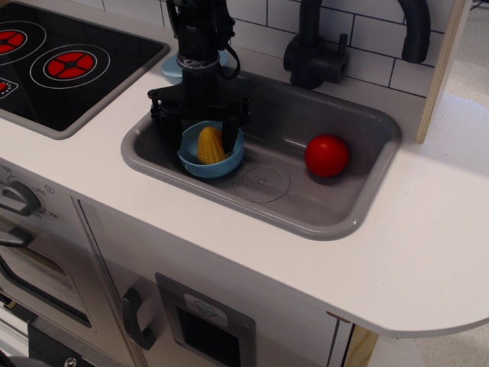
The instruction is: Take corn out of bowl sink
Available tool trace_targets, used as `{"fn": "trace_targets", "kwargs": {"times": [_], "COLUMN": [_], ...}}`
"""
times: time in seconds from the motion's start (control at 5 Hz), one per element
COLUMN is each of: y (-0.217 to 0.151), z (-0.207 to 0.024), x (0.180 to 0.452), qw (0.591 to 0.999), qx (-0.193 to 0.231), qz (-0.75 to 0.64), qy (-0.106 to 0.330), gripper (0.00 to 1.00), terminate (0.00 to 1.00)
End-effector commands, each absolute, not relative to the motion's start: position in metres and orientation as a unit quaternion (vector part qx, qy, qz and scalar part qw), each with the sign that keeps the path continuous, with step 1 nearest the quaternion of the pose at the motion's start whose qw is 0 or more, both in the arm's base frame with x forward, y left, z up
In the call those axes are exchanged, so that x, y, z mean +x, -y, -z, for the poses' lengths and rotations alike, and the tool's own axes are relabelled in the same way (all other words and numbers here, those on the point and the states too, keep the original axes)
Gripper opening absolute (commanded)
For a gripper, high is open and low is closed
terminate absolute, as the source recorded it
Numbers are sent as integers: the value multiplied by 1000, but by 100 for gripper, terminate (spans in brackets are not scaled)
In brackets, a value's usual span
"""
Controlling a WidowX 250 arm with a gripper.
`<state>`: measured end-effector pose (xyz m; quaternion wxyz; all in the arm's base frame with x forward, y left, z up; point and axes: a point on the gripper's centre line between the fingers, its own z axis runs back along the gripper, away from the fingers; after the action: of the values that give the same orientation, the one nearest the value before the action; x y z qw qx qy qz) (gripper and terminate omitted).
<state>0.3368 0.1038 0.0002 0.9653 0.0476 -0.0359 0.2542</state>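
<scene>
The yellow corn (210, 146) stands upright in the small light blue bowl (212, 164), which sits at the left end of the grey sink (359, 206). My black gripper (199, 138) hangs straight down over the bowl, open. One finger is at the bowl's left rim and the other (229, 131) is just right of the corn, inside the bowl. The fingers straddle the corn without closing on it.
A red ball (327, 155) lies in the right part of the sink. A black faucet (317, 50) stands behind the sink. A light blue plate (172, 67) lies behind the gripper on the counter. A black stove top (53, 65) is at the left.
</scene>
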Motion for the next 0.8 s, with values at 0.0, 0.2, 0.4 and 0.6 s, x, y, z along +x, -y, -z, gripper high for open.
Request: {"fn": "trace_targets", "kwargs": {"times": [0.0,0.2,0.4,0.6], "y": [-109,-110,-109,-102], "z": [-10,-19,-39,-63], "x": [339,344,348,351], "qw": [964,961,958,954], "qx": [62,70,60,35], "qz": [-250,-255,-263,-273], "qy": [69,82,97,117], "gripper": [0,0,0,0], "terminate": [0,0,0,0]}}
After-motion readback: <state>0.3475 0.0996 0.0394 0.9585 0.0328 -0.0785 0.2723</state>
